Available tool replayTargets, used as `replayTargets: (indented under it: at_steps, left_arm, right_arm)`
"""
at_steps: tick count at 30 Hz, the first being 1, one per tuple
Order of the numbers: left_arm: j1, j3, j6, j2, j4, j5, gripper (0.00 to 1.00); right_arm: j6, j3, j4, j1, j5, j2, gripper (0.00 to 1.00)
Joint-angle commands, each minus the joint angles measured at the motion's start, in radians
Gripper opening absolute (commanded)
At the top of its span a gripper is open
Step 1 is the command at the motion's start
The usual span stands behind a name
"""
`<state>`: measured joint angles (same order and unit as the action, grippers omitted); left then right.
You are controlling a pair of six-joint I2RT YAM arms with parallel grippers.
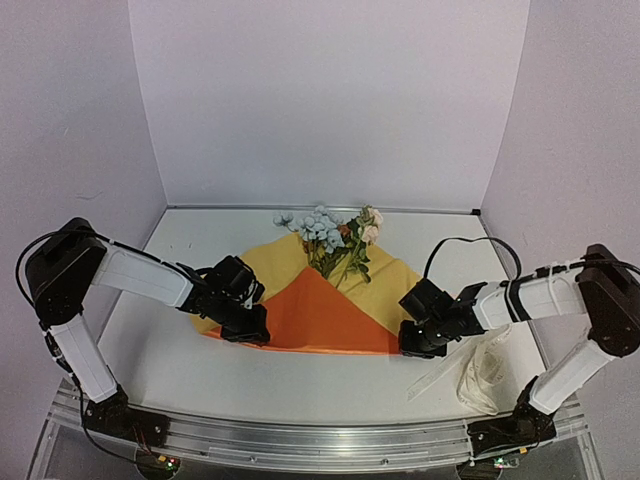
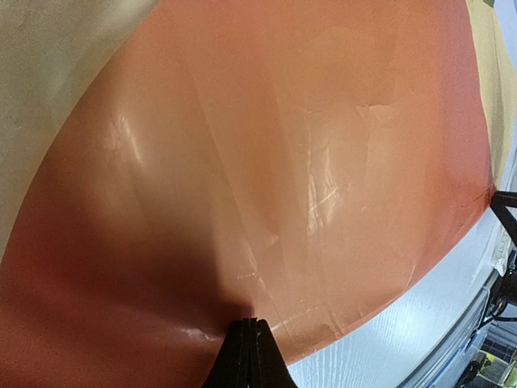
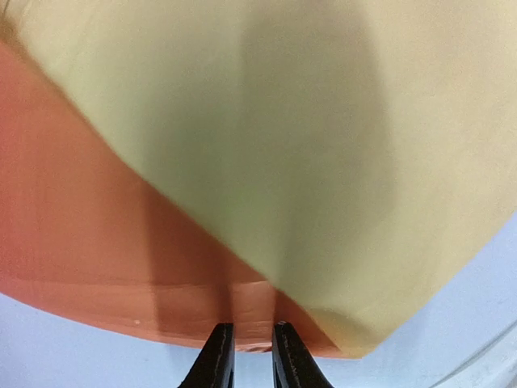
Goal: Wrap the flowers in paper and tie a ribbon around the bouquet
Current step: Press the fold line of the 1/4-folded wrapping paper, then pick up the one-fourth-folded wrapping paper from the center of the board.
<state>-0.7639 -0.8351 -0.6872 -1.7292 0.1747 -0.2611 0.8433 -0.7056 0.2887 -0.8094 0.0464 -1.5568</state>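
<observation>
On the white table (image 1: 150, 360), the paper (image 1: 320, 315) lies between both arms. The left gripper (image 2: 249, 356) pinches its near edge shut; the right gripper (image 3: 246, 356) straddles its near corner, barely parted. Beyond, the flowers (image 1: 335, 235) point away, stems toward the arms.

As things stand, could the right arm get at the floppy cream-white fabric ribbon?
Probably yes: the cream-white ribbon lies uncovered beside that arm, and the right claw is slightly parted at the near edge of the glossy orange-and-yellow paper sheet, not gripping it.
</observation>
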Motion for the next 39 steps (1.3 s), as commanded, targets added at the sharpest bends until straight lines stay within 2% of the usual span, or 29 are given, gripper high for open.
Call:
replayTargets:
  at_steps: [1,5,16,23,28,34,39]
  left_arm:
    - [0.001,0.011,0.010,-0.058,0.104,0.045,0.01]
    - [0.000,0.001,0.011,-0.058,0.110,0.047,0.01]
    - [-0.001,-0.001,0.008,-0.051,0.107,0.040,0.01]
    - [0.000,-0.002,0.007,-0.053,0.104,0.036,0.02]
    - [0.000,-0.001,0.009,-0.051,0.108,0.034,0.01]
    - [0.000,-0.003,0.010,-0.051,0.106,0.032,0.01]
    - [0.000,0.004,0.005,-0.042,0.103,0.030,0.02]
  right_arm:
    - [0.050,0.080,0.090,0.054,0.061,0.031,0.18]
    - [0.062,0.097,0.100,0.058,0.054,0.086,0.21]
    - [0.156,0.120,0.077,-0.004,0.053,0.183,0.53]
    - [0.298,0.214,-0.181,-0.010,0.104,0.137,0.56]
    - [0.401,0.286,-0.344,-0.019,0.173,0.122,0.53]
    - [0.483,0.353,-0.335,-0.060,0.262,0.214,0.48]
    - [0.521,0.360,-0.158,-0.093,0.297,0.333,0.54]
